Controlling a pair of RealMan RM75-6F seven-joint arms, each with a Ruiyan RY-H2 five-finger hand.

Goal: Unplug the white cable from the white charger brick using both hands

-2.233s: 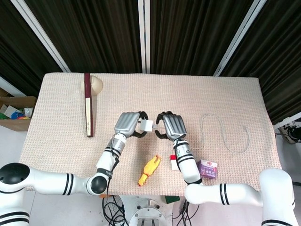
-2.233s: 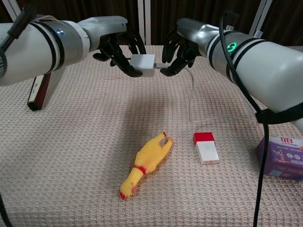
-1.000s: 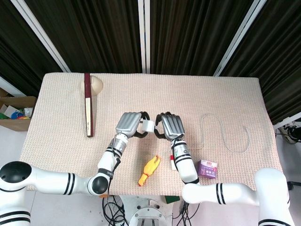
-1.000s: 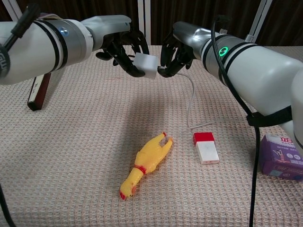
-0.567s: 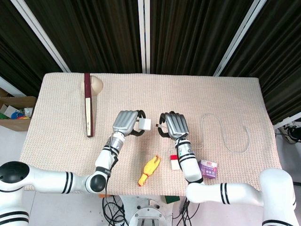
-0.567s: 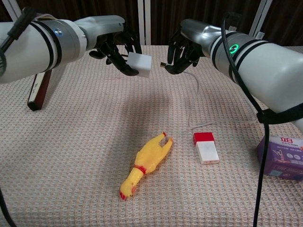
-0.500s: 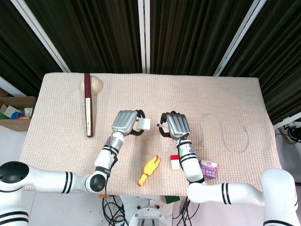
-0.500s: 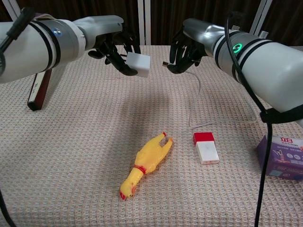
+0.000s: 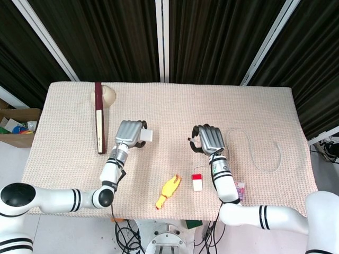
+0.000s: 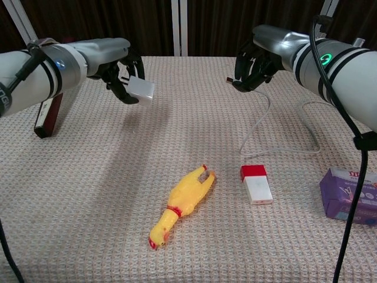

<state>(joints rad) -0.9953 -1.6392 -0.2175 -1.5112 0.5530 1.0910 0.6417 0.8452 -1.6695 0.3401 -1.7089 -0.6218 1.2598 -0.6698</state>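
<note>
Left hand [image 10: 121, 73]: fingers curled around white charger brick [image 10: 141, 89], lifted above the table [image 10: 88, 194].
Right hand [image 10: 254, 66]: fingers pinching the plug end of the white cable [image 10: 259, 127], also raised; the rest trails onto the cloth. Brick and plug well apart, unplugged.

Both arms raised, left hand [image 10: 121, 73] and right hand [image 10: 253, 66] well apart, fingers curled.
</note>
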